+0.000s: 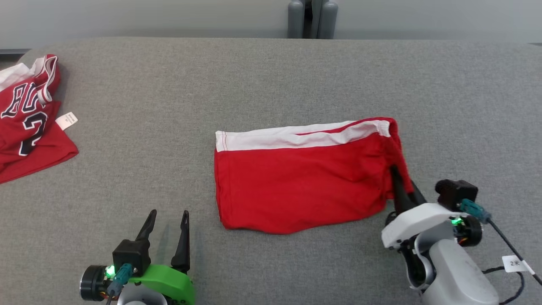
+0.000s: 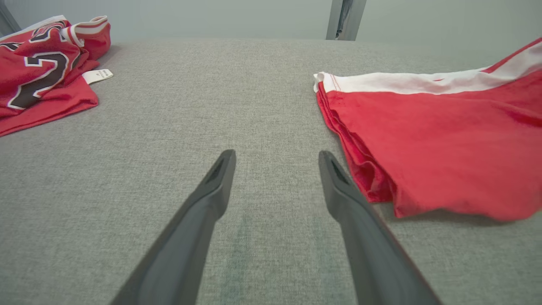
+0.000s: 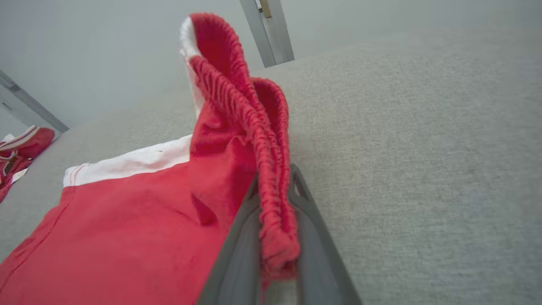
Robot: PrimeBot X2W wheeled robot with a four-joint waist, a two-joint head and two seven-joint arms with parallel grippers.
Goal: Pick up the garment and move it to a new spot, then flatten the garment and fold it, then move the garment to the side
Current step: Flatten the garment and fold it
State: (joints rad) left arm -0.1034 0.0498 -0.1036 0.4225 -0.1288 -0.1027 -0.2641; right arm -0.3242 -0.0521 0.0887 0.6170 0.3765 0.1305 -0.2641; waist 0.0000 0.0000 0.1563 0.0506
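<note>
The garment is a pair of red shorts with a white side stripe, folded flat in the middle of the grey table. Its elastic waistband at the right end is lifted and bunched. My right gripper is shut on that waistband, the ribbed red cloth pinched between its two dark fingers. My left gripper stands open at the lower left, nothing between its fingers. The shorts' left hem lies just right of its right finger, apart from it.
A red basketball jersey with dark lettering and a white tag lies crumpled at the table's far left. A grey post stands behind the table's far edge. The grey fabric table top lies bare between the jersey and the shorts.
</note>
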